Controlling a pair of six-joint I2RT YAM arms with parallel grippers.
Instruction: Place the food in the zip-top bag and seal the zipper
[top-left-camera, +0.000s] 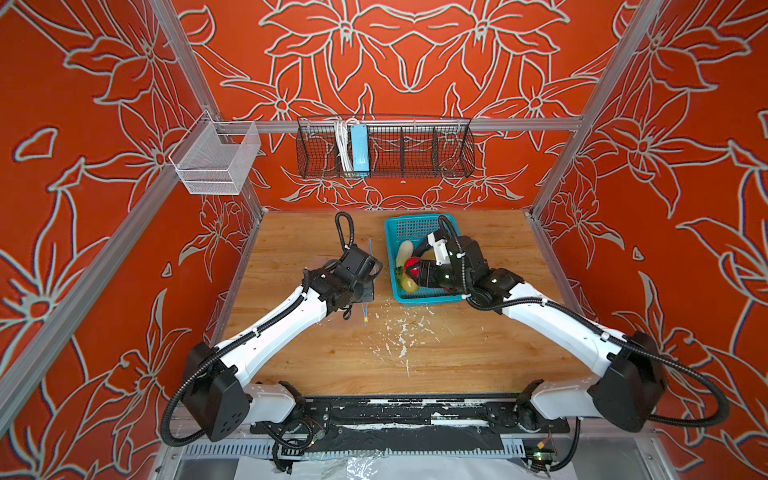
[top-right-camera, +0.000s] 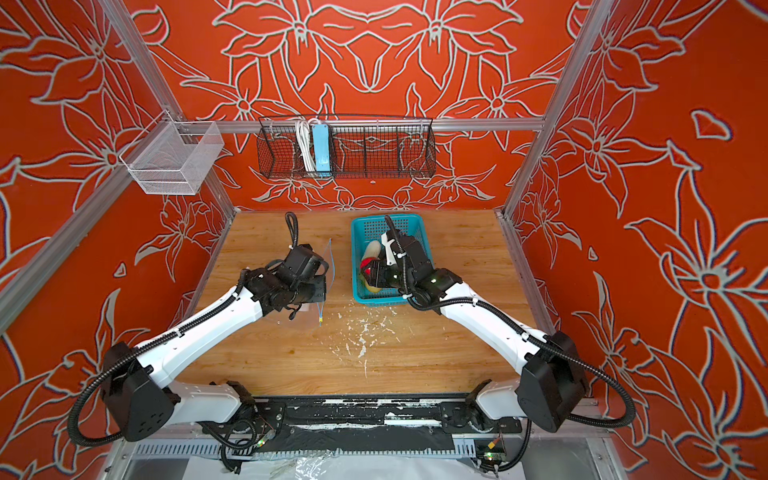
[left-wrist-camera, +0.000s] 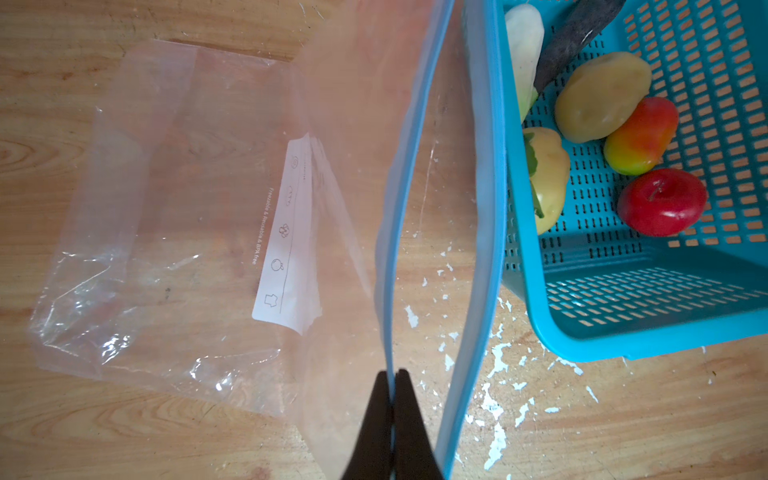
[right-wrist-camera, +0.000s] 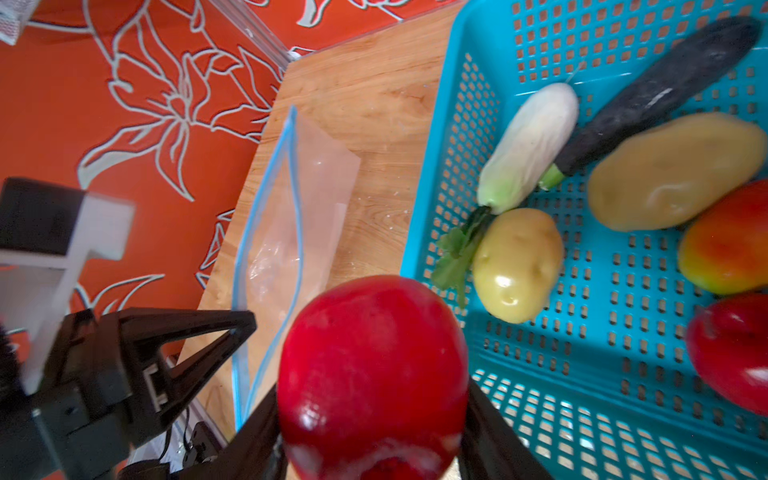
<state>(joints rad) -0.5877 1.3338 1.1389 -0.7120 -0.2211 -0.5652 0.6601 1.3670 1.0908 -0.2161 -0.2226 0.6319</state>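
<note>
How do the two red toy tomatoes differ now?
Grip: one red toy tomato is clamped in the right pincer; the other red toy tomato lies free. Height: the clamped one is raised above the floor of the teal perforated plastic basket; the free one rests on it, beside the red-yellow toy fruit. Both are glossy red.

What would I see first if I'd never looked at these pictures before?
Probably the shiny red tomato, pinched in the right tool over the teal basket. Beside the basket, the left tool is shut on the blue zipper of a clear zip-top bag, holding its mouth open. All around are bright orange walls with big flowers.
</note>
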